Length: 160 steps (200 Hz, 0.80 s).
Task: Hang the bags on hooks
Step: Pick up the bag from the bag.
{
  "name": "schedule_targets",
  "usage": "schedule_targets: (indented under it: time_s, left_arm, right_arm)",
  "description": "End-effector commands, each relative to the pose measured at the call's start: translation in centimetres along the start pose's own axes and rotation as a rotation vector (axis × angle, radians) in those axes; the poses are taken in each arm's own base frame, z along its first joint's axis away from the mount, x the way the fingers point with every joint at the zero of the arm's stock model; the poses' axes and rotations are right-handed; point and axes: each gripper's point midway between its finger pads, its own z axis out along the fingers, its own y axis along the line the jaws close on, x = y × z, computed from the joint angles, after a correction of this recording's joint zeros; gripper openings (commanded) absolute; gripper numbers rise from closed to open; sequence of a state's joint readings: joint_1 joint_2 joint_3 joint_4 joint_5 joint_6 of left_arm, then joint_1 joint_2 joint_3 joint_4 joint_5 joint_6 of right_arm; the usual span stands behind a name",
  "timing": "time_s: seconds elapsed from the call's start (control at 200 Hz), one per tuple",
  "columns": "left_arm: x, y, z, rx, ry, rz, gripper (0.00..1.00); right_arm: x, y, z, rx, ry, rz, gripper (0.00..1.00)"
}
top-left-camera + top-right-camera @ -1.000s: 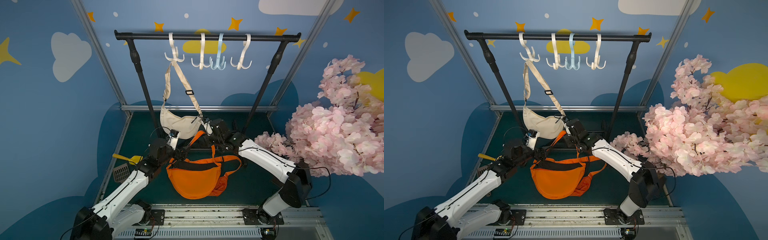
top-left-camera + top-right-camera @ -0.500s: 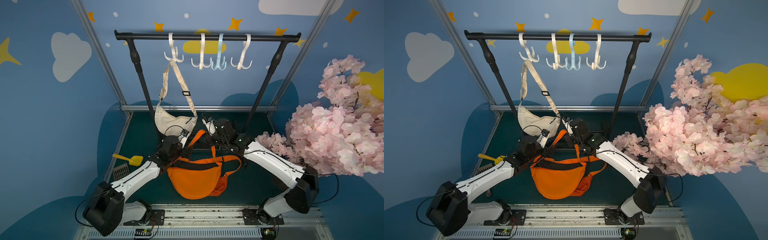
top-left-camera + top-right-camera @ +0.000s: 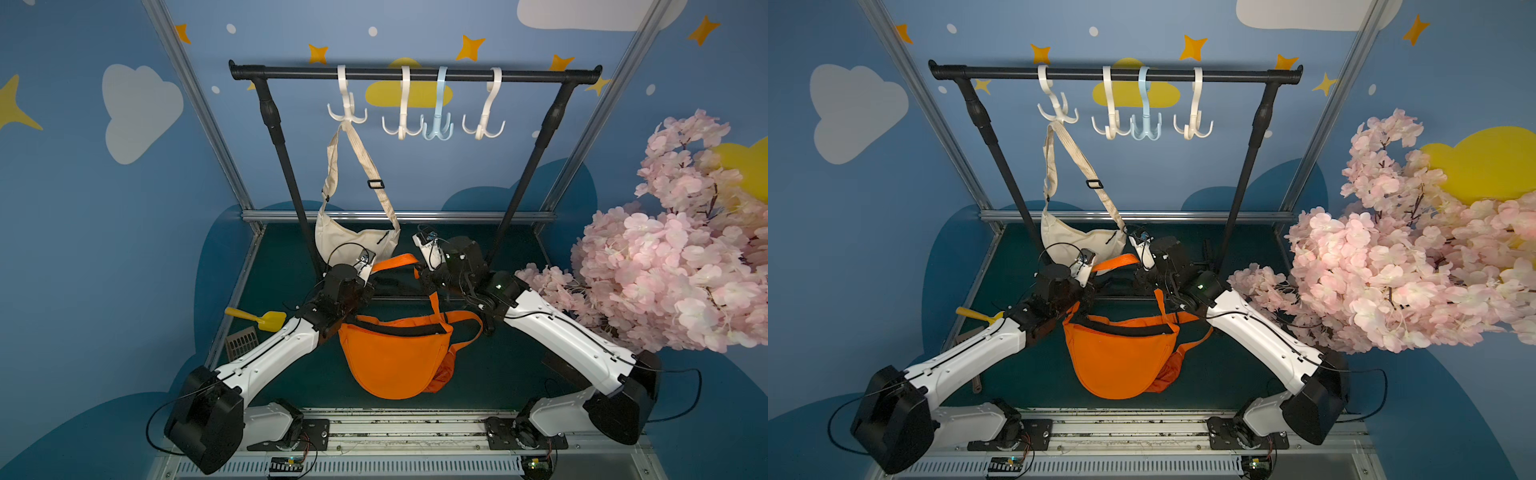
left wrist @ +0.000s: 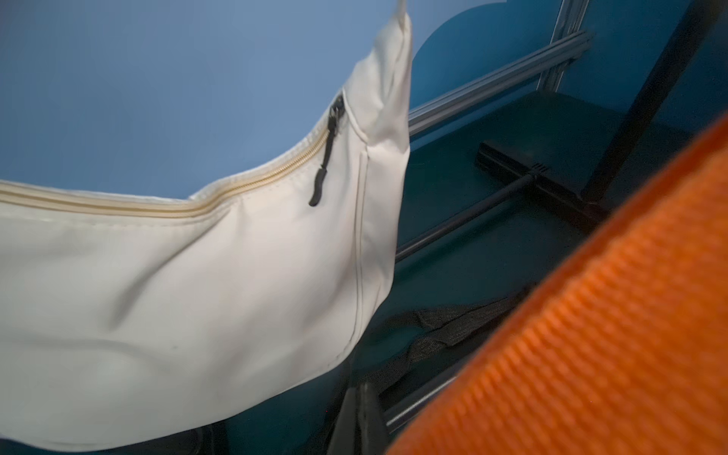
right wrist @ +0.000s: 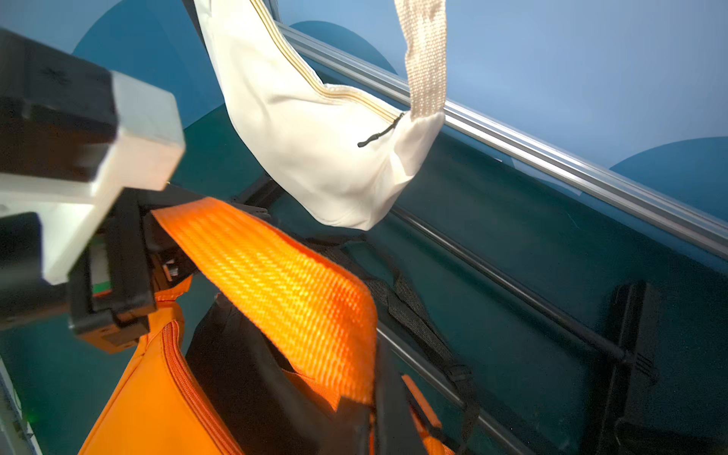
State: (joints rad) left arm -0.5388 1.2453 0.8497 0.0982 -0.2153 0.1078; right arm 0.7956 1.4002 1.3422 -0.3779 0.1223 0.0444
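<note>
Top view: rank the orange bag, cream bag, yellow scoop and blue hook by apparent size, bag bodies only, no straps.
1. orange bag
2. cream bag; it hangs farther back, so its true size is unsure
3. yellow scoop and blue hook: they look about alike, so they are not ranked

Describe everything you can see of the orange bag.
The orange bag is a half-moon fabric sling bag with a woven orange strap. It lies on the floor below the strap, which is stretched between the left gripper and right gripper, both pinched shut on it. It is not yet on any of the hooks.
</note>
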Motion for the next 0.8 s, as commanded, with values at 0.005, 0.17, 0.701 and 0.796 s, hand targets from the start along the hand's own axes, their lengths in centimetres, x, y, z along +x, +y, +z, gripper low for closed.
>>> schedule_targets:
  time_s: [0.005,0.17,0.701,0.796]
  left_arm:
    - [-3.9,0.2,-2.0,0.03,-0.063,-0.039,0.04]
    - [-8.4,-0.2,-4.1,0.106,-0.107,-0.085,0.04]
    - [-21.0,-1.4,-8.4,0.348,-0.139,-0.142,0.04]
    - [-22.6,-1.2,-8.3,0.357,-0.12,-0.145,0.04]
  right_arm:
    - [-1.8,0.2,-1.5,-0.011,-0.06,0.01,0.0]
    - [-4.1,0.4,-2.8,-0.026,-0.106,0.02,0.0]
    - [-15.9,1.8,-9.9,-0.106,-0.374,0.023,0.0]
    - [-18.1,1.9,-10.8,-0.102,-0.405,0.009,0.0]
